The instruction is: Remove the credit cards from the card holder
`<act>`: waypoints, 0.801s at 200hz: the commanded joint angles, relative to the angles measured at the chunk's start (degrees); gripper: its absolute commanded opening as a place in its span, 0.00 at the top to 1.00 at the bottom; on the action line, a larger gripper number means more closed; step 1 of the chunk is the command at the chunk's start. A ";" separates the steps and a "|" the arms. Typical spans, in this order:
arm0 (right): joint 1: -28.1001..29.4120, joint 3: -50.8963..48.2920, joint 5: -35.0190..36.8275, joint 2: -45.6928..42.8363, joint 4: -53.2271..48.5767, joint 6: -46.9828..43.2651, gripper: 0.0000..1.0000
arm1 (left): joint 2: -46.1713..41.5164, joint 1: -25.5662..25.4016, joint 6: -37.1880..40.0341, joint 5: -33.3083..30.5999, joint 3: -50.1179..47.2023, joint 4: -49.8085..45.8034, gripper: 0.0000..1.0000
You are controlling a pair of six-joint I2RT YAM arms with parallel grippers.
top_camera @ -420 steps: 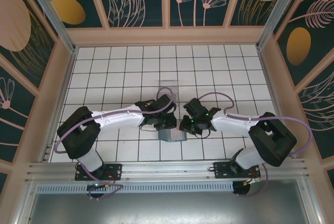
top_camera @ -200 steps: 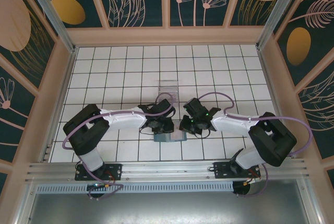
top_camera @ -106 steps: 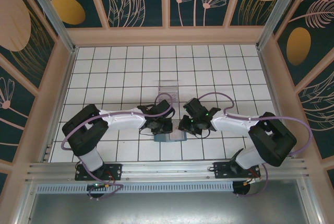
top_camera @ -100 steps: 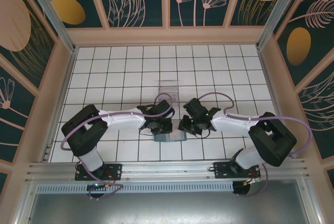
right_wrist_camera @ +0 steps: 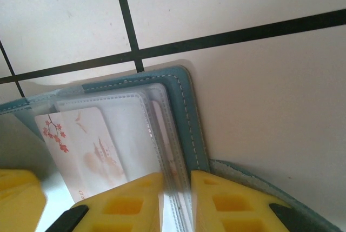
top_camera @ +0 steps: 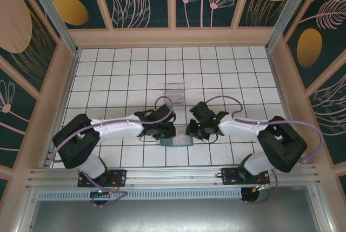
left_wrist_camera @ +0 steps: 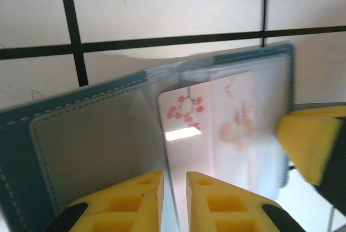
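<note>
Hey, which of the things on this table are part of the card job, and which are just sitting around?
For the job: card holder, blossom-print card inside it, left claw, right claw.
Just lying about: clear plastic box behind them.

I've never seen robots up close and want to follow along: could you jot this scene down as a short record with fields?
Surface: white tiled table
Wallet: teal card holder, open, between the two arms
Card: blossom-print card, inside a clear sleeve of the holder
Left arm: left end effector part open, moving just above the holder
Right arm: right end effector part open at the sleeves by the holder's edge
Also there: clear plastic box, farther back, untouched
</note>
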 commanded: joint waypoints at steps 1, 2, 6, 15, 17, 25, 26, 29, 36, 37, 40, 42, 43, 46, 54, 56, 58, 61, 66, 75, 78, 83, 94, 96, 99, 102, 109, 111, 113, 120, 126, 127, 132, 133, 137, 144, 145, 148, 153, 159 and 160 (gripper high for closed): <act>-0.19 0.07 1.05 1.31 -2.92 -0.04 0.80 | -3.26 1.00 -1.46 1.95 -2.12 6.69 0.79; -0.21 0.07 1.03 1.34 -2.92 -0.07 0.80 | -3.35 1.07 -1.48 2.04 -2.31 6.95 0.78; -0.15 0.10 0.98 1.41 -2.97 -0.02 0.80 | -3.64 1.31 -1.70 2.74 -2.80 7.85 0.78; -0.10 0.16 0.91 1.46 -3.01 -0.08 0.80 | -4.20 2.03 -2.22 4.06 -4.00 9.47 0.77; -0.07 0.16 0.89 1.46 -3.05 -0.09 0.80 | -4.29 2.10 -2.31 4.39 -4.15 9.95 0.77; 0.01 0.16 0.85 1.54 -3.01 -0.06 0.80 | -4.82 2.54 -2.78 5.66 -5.13 11.79 0.77; 0.02 0.16 0.85 1.50 -3.01 -0.03 0.80 | -4.83 2.58 -2.84 5.83 -5.27 12.00 0.76; 0.03 0.16 0.85 1.54 -3.01 -0.06 0.80 | -4.97 2.76 -3.08 6.40 -5.63 12.71 0.76; 0.08 0.16 0.85 1.48 -3.03 0.02 0.80 | -5.20 3.06 -3.57 7.56 -6.50 14.31 0.76; 0.10 0.16 0.85 1.47 -3.06 0.01 0.80 | -5.20 3.11 -3.68 7.79 -6.57 14.49 0.75; 0.12 0.24 0.85 1.54 -3.02 0.05 0.80 | -5.20 3.26 -3.89 8.37 -6.88 15.45 0.75; 0.16 0.25 0.85 1.52 -3.03 0.01 0.80 | -5.22 3.27 -4.05 8.72 -7.05 15.99 0.75; 0.19 0.25 0.85 1.53 -3.07 0.01 0.80 | -5.21 3.25 -4.13 8.81 -7.11 16.26 0.75; 0.20 0.32 0.85 1.55 -3.04 0.00 0.80 | -5.16 3.43 -4.38 9.37 -7.46 17.04 0.75; 0.20 0.42 0.85 1.50 -3.09 0.02 0.80 | -4.82 3.67 -4.98 11.05 -8.11 19.09 0.74; 0.25 0.42 0.85 1.47 -3.10 0.01 0.80 | -4.67 3.81 -5.09 11.37 -8.26 19.61 0.74; 0.28 0.47 0.91 1.48 -3.10 0.00 0.80 | -4.50 3.82 -5.21 11.63 -8.40 20.08 0.74; 0.25 0.49 0.90 1.52 -3.11 0.08 0.80 | -4.29 3.85 -5.38 12.15 -8.56 20.72 0.74; 0.25 0.59 0.94 1.49 -3.16 0.09 0.80 | -3.73 3.95 -5.64 12.93 -8.86 21.40 0.74; 0.38 0.67 0.94 1.50 -3.16 0.09 0.80 | -2.72 4.09 -5.93 13.83 -8.99 22.21 0.74; 0.38 0.69 0.98 1.54 -3.18 0.09 0.80 | -2.44 4.08 -6.04 13.97 -9.05 22.31 0.74; 0.39 0.69 1.02 1.54 -3.19 0.23 0.80 | -2.01 4.10 -6.23 14.07 -9.29 22.39 0.74; 0.48 0.69 1.02 1.55 -3.10 0.25 0.80 | -1.57 4.22 -6.91 14.17 -10.14 23.04 0.74; 0.47 0.69 1.02 1.48 -3.10 0.22 0.80 | -1.59 4.30 -7.04 14.22 -10.39 23.27 0.74; 0.46 0.74 1.02 1.53 -3.17 0.24 0.80 | -1.60 4.38 -7.30 14.26 -10.69 23.55 0.74; 0.51 0.77 1.02 1.54 -3.23 0.19 0.80 | -1.68 4.47 -7.48 14.26 -11.03 23.81 0.74; 0.47 0.78 1.02 1.52 -3.20 0.24 0.80 | -1.98 4.69 -7.82 14.10 -11.70 24.27 0.73; 0.49 0.78 1.02 1.50 -3.19 0.21 0.80 | -2.15 4.70 -7.93 14.02 -11.90 24.41 0.73; 0.48 0.78 1.02 1.53 -3.19 0.19 0.80 | -2.29 4.79 -8.00 13.96 -12.08 24.54 0.73; 0.55 0.78 0.94 1.61 -3.27 0.26 0.80 | -2.68 4.89 -8.29 13.82 -12.70 24.84 0.73; 0.56 0.78 0.94 1.59 -3.27 0.23 0.80 | -2.89 5.04 -8.42 13.70 -13.08 25.06 0.73; 0.56 0.78 0.94 1.61 -3.27 0.20 0.80 | -2.86 5.02 -8.43 13.72 -13.16 25.10 0.72; 0.56 0.75 1.02 1.63 -3.27 0.20 0.80 | -2.98 5.08 -8.54 13.77 -13.56 25.47 0.72; 0.56 0.77 0.98 1.59 -3.27 0.23 0.80 | -2.95 5.13 -8.58 13.80 -13.66 25.52 0.72; 0.57 0.78 1.02 1.63 -3.28 0.19 0.80 | -2.86 5.21 -8.71 13.95 -14.00 26.05 0.72; 0.56 0.79 1.02 1.60 -3.19 0.24 0.80 | -2.86 5.39 -9.07 14.23 -14.59 26.81 0.72; 0.56 0.78 1.02 1.66 -3.19 0.21 0.80 | -2.85 5.41 -9.10 14.25 -14.70 26.99 0.72; 0.56 0.78 0.95 1.69 -3.19 0.19 0.80 | -2.85 5.43 -9.28 14.38 -14.98 27.37 0.72; 0.56 0.86 0.94 1.79 -3.19 0.13 0.80 | -2.79 5.57 -9.46 14.61 -15.38 27.99 0.72; 0.60 0.97 0.94 1.95 -3.19 0.09 0.80 | -2.49 5.68 -9.64 15.03 -15.83 28.78 0.72; 0.62 0.96 0.89 2.01 -3.19 0.09 0.80 | -2.44 5.73 -9.65 15.04 -15.93 28.85 0.71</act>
